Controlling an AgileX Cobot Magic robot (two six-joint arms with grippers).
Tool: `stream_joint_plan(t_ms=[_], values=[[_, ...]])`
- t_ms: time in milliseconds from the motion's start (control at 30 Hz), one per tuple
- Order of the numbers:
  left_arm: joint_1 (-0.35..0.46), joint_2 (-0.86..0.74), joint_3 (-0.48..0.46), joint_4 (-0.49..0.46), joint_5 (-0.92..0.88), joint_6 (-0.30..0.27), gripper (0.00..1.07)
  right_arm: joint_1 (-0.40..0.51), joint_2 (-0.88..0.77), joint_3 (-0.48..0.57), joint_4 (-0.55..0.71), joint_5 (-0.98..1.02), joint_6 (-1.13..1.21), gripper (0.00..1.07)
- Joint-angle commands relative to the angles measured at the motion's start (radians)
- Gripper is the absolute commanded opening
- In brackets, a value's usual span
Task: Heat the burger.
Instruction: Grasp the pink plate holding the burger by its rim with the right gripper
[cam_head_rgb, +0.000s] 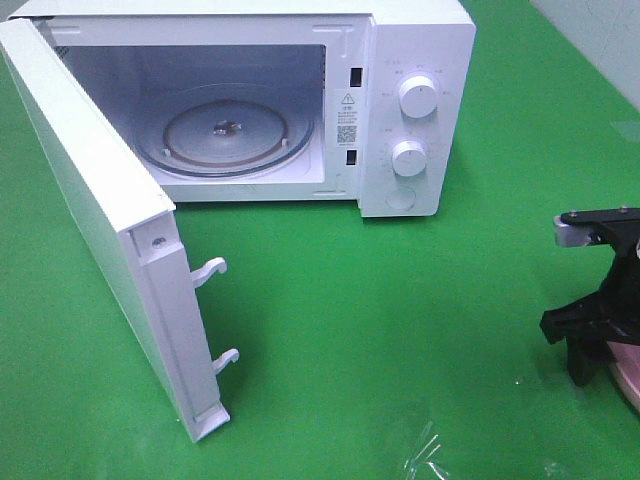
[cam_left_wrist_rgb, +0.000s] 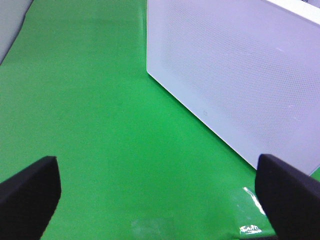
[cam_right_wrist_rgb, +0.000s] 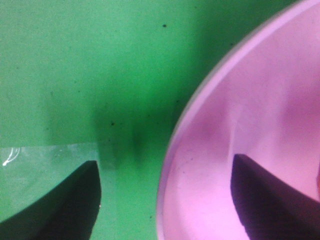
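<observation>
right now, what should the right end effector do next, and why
Probably close the right end effector on the round pink plate at its rim: it straddles that rim, and the white microwave already stands open.

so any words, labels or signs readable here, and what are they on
No readable words.
Warning-triangle sticker on the front frame of the white microwave oven: print too small.
QR code below it: no legible text.
Marks around the white round upper dial and lower dial: too small.

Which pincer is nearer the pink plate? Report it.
Right. The right pincer straddles the rim of the pink plate; the left pincer faces the microwave door, far off.
</observation>
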Motion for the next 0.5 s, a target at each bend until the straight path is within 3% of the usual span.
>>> stream_joint_plan(t_ms=[33,167,233,267,300,400,467,500], values=[[-0.005,-0.015,0.004,-0.001,-0.014,0.001,0.98,-0.004,0.013,0.002,0.001,-0.002,-0.009,0.65],[-0.005,-0.015,0.004,-0.001,-0.014,0.001,0.98,-0.004,0.014,0.002,0.001,-0.001,-0.005,0.59],[-0.005,-0.015,0.004,-0.001,-0.014,0.001,0.98,-0.004,0.014,0.002,0.001,0.0,-0.001,0.38],[-0.005,-0.015,0.004,-0.001,-0.014,0.001,0.98,-0.004,0.014,0.002,0.001,0.0,-0.001,0.38],[-0.005,-0.015,0.004,-0.001,-0.014,0.001,0.98,-0.004,0.014,0.002,0.001,0.001,-0.001,0.25],[-0.005,-0.015,0.004,-0.001,-0.014,0.001,0.98,-0.004,0.014,0.002,0.001,0.001,-0.001,0.19],[-0.005,-0.015,0.004,-0.001,-0.014,0.001,0.98,-0.004,0.014,0.002,-0.01,-0.004,-0.007,0.0],[-0.005,-0.015,0.004,-0.001,-0.014,0.001,0.98,-0.004,0.014,0.002,-0.01,-0.004,-0.007,0.0]])
